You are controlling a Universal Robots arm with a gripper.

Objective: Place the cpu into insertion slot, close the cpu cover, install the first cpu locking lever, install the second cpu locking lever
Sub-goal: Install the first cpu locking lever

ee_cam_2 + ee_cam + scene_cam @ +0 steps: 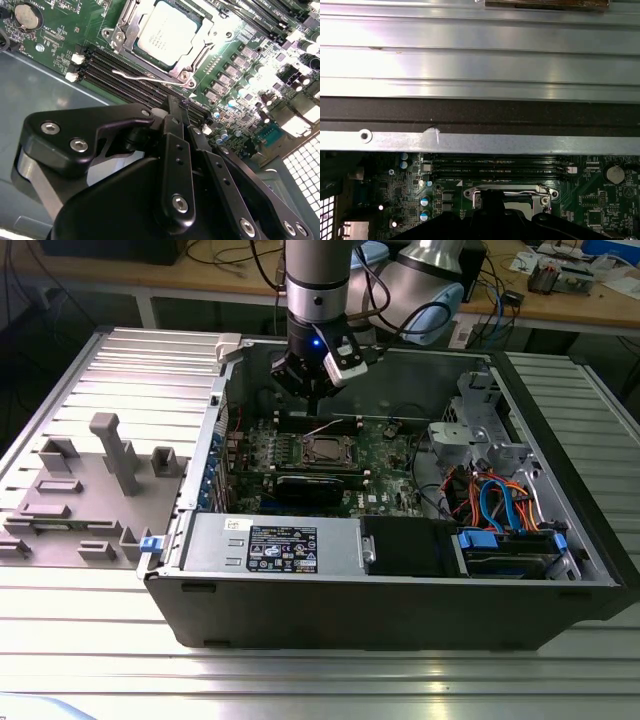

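Our ribbed metal surface (100,640) carries an open computer case (400,610). Grey fixture blocks (115,455) stand at the exterior view's left, and a cluttered wooden bench (200,270) lies far behind. The white label (283,548) bears print we cannot read. The tool (175,106), fingers drawn together on nothing visible, hangs over the board's far side. The cpu (167,32) sits in the insertion slot (116,36) under the cpu cover (129,31), with a wire lever (150,77) loose beside it.

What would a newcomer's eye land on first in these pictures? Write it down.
The black end effector looms in the second wrist view, its tip near the silver cpu, which lies framed by the cpu cover with a thin wire lever alongside. In the exterior view, an open computer case sits on a ribbed metal table.
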